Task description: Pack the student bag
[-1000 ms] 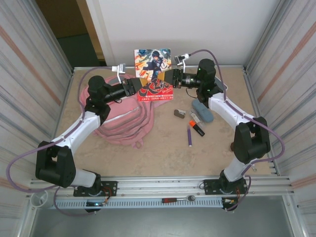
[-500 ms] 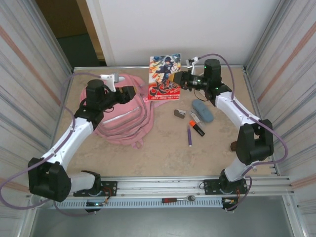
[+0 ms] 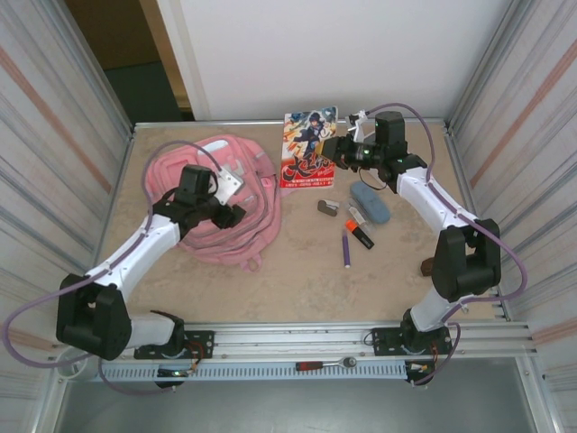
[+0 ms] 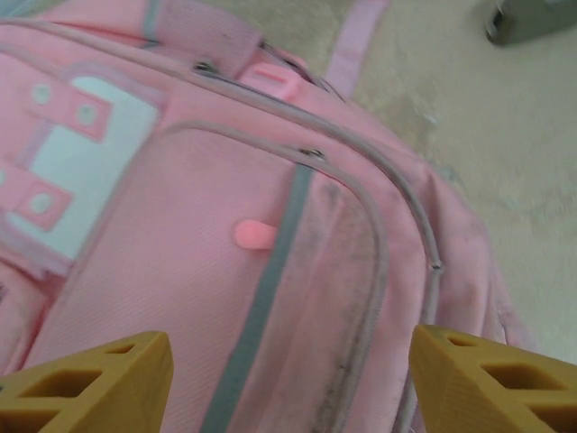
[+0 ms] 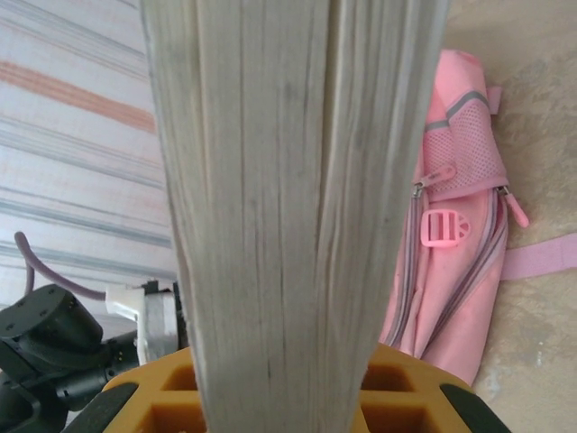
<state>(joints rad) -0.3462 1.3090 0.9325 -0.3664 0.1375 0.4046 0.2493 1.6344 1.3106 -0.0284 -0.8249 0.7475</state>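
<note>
slumping soft pink student bag (image 3: 239,239); thick paper book (image 3: 308,155)

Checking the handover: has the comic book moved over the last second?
Yes. The comic book, held by the right gripper, has shifted right, closer to the blue pouch.

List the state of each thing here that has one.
student bag, lying flat on the table, front pocket zipped shut
comic book, closed, held by the right gripper
right gripper, shut on the comic book
left gripper, open, over the student bag
orange marker, lying loose on the table
purple pen, lying loose on the table
</note>
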